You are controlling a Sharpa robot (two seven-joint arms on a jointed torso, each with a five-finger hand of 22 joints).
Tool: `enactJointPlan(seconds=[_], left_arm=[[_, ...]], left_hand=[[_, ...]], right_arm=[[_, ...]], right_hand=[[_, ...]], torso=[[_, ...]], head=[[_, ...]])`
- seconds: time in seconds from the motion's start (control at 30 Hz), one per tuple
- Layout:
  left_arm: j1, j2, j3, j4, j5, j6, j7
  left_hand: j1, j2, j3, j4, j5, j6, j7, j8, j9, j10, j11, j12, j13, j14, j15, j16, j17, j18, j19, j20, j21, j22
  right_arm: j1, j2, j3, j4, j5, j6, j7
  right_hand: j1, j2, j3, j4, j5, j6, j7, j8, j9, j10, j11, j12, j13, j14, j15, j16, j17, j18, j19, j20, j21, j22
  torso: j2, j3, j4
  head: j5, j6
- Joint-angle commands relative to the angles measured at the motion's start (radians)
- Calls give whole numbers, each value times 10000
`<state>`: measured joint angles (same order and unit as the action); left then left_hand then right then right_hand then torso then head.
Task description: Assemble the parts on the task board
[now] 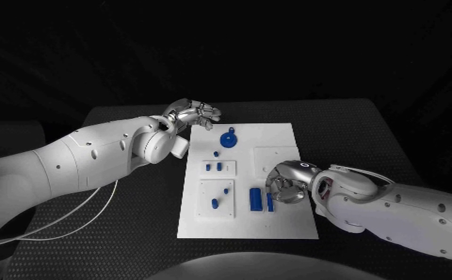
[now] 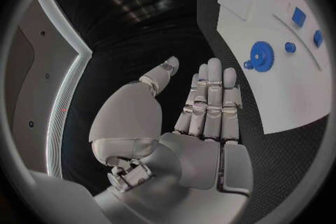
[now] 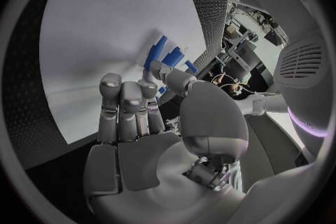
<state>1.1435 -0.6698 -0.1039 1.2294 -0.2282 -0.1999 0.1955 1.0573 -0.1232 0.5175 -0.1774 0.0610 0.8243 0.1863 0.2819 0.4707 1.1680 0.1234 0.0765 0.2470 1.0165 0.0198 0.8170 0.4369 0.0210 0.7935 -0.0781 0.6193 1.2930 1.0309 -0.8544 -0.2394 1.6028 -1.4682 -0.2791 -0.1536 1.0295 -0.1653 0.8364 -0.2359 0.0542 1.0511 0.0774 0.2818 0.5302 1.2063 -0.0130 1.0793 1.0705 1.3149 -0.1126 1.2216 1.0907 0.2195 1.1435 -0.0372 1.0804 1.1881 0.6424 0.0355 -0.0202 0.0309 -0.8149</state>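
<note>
Down near the front of the table, the right hand (image 1: 285, 184) sits over the right side of the white task board (image 1: 283, 133). Its fingers (image 3: 123, 102) are curled downward. I cannot tell if it holds a part. Two long blue bars (image 1: 255, 199) lie on the board just beside this hand, on its left. A small blue peg (image 1: 225, 192) and another little blue piece (image 1: 215, 203) sit in a raised white block further left. Two tiny blue parts (image 1: 213, 167) sit in a row above them, on the left side of the board. A round blue gear (image 1: 228, 140) lies near the far edge. The left hand (image 1: 193, 113) hangs over the black table (image 1: 141, 113), just off the far left corner of the board. In the left wrist view its fingers (image 2: 210, 101) are straight and side by side, thumb apart, and it holds nothing.
</note>
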Motion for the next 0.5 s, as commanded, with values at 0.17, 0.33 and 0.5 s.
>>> enactJointPlan(seconds=[0.17, 0.33, 0.5], left_arm=[[7, -12, 5, 49, -22, 112, 39], [7, -14, 5, 46, -25, 123, 37], [6, -21, 5, 49, -27, 137, 35]], left_hand=[[-18, 6, 10, 53, 36, -78, -11, 66, -11, -64, -5, 20, -1, 55, 23, -52, 12, 183, 91, 14, -65, 18], [-16, 6, 11, 54, 36, -80, -10, 66, -12, -65, -5, 20, -1, 56, 23, -54, 15, 184, 91, 14, -67, 20], [-14, 5, 12, 54, 36, -83, -10, 66, -13, -65, -5, 20, -1, 56, 23, -56, 17, 184, 92, 13, -70, 23]], right_arm=[[-148, 110, -21, -28, -588, -357, -448], [-230, 152, -21, -36, -994, -541, -565], [-280, 173, -20, -31, -1235, -657, -538]], right_hand=[[8, 211, -96, -99, -54, 313, 60, 142, 26, 64, -135, 65, -13, -14, -121, -41, 22, 423, 25, 15, 67, -19], [-73, 185, -186, -131, -57, 456, -4, 245, 72, 105, -198, 86, 2, -8, -155, -33, 26, 423, 37, 13, 80, -27], [-57, 141, -218, -187, -56, 546, -54, 313, 103, 158, -247, 113, 18, 0, -182, -28, 25, 423, 51, 3, 88, -37]], torso=[[4, 8, 0], [1, 7, 0], [-2, 3, 4]], head=[[23, -21], [27, -37], [27, -38]])
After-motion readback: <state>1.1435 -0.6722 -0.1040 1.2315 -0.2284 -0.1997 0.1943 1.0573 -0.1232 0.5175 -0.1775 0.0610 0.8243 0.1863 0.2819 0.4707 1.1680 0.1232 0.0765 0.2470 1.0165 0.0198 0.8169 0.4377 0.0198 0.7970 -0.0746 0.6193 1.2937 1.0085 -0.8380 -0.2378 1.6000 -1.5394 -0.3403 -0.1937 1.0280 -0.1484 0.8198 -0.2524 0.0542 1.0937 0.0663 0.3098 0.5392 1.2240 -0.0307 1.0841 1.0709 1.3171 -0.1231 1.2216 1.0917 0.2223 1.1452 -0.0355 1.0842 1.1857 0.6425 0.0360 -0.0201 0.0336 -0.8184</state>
